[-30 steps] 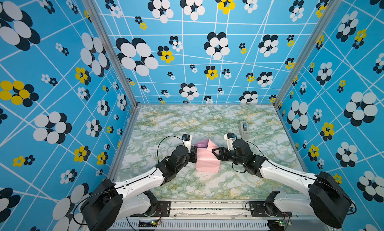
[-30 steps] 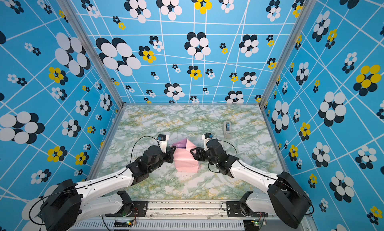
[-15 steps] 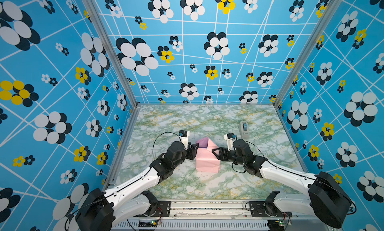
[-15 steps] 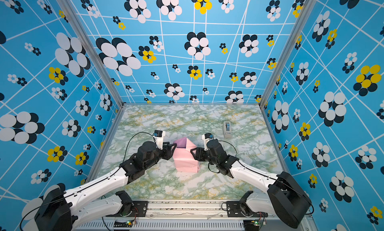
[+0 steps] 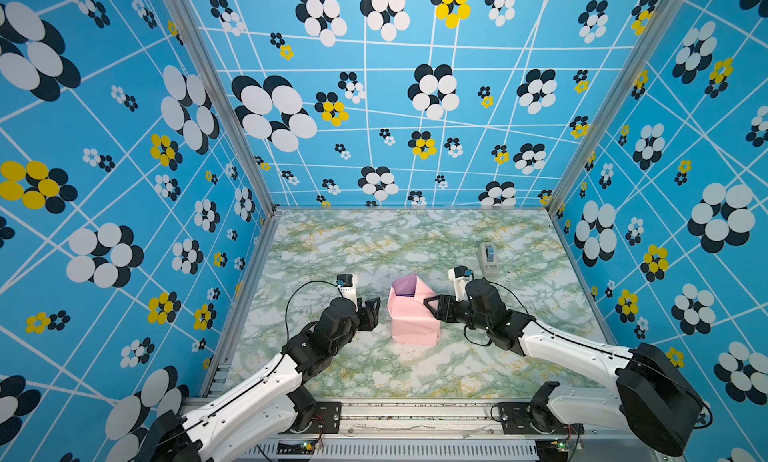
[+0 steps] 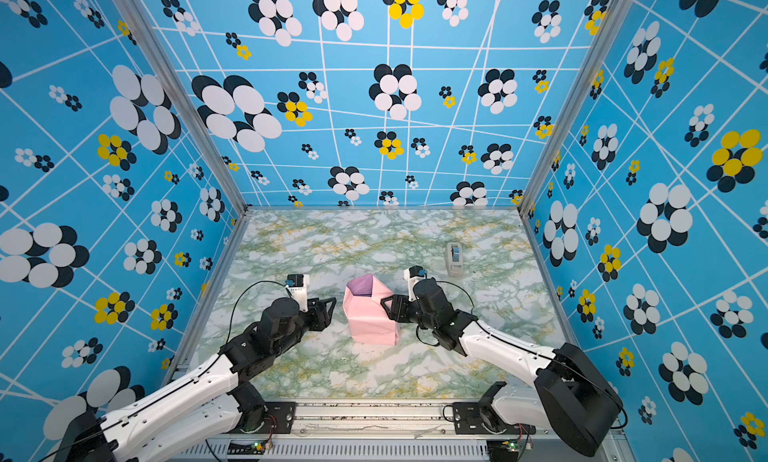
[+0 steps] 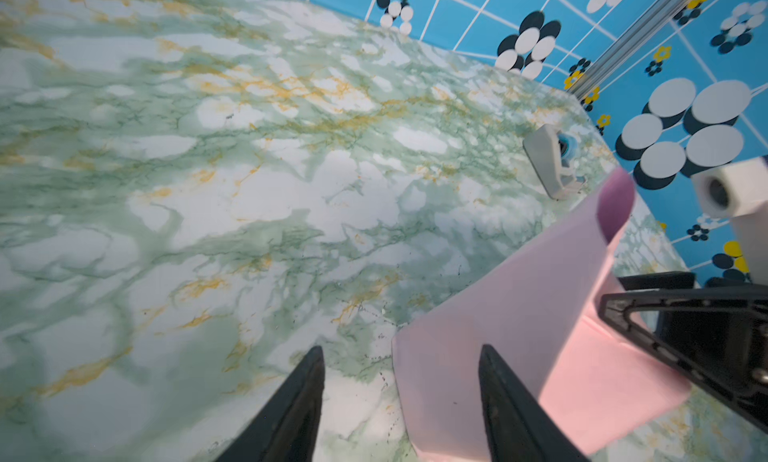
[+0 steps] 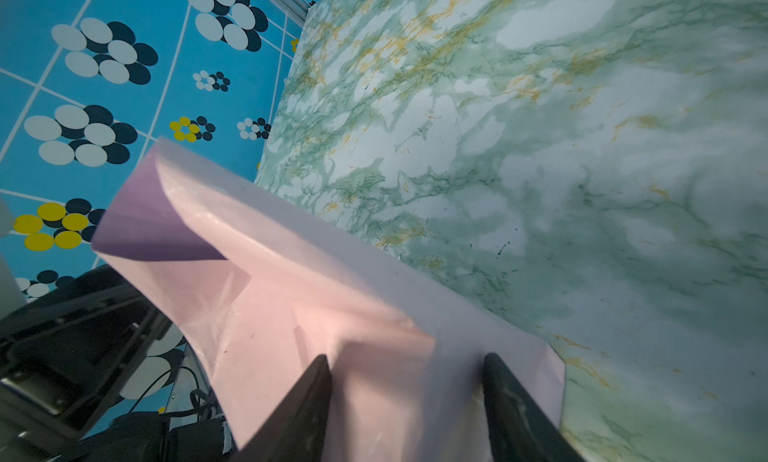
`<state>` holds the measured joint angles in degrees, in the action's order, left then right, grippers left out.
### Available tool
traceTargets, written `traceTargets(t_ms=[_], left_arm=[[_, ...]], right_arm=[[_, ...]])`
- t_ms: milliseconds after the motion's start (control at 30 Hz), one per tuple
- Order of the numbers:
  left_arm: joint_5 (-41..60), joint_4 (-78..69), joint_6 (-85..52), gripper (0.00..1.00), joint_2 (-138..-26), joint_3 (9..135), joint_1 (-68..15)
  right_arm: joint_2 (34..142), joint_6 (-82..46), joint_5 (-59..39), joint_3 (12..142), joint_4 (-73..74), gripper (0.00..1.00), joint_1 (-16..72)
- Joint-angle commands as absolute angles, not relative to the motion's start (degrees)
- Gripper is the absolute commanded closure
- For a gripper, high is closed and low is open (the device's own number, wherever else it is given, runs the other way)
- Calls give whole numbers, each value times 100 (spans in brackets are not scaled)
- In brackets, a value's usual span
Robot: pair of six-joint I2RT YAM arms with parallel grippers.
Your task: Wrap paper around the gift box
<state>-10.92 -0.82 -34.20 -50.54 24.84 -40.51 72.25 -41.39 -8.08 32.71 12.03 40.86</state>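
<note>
Walls (image 5: 124, 190): blue with white, black and yellow flower prints, closing in the left, far and right sides.
Table (image 5: 374, 248): green-and-white marble pattern with yellow veins.
Left arm (image 5: 257, 389): white and black, reaching from the near left toward the middle.
Right arm (image 5: 573, 352): white and black, reaching from the near right toward the middle.
Paper (image 5: 413, 318): pink side out, folded into a block shape at mid-table between the two grippers. Its near end is closed in pink.
Flap (image 5: 404, 284): at the paper's far end, standing up and showing the lilac inner face.
Box: hidden under the paper.
Tape dispenser (image 5: 488, 258): white-grey, far and right of the paper, well apart from it.
Left gripper (image 5: 374, 310): just left of the paper with a gap between them. Its jaws are spread, and in the left wrist view (image 7: 399, 350) table and pink paper show between them.
Right gripper (image 5: 430, 308): at the paper's right side, near its top edge, jaws spread. In the right wrist view (image 8: 405, 356) pink paper lies between the fingers. Contact cannot be told.
</note>
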Motion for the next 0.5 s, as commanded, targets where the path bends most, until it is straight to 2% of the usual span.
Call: traceTargets(t_ms=[0, 467], left_arm=[[-811, -622, -3551, 40, -5327, 2465, -4017], [-606, -1743, -3825, 41, -6196, 2340, -4370]], right_arm=[[7462, -4023, -756, 3063, 184, 40, 4140], [7366, -4021, -737, 3025, 158, 40, 4140]])
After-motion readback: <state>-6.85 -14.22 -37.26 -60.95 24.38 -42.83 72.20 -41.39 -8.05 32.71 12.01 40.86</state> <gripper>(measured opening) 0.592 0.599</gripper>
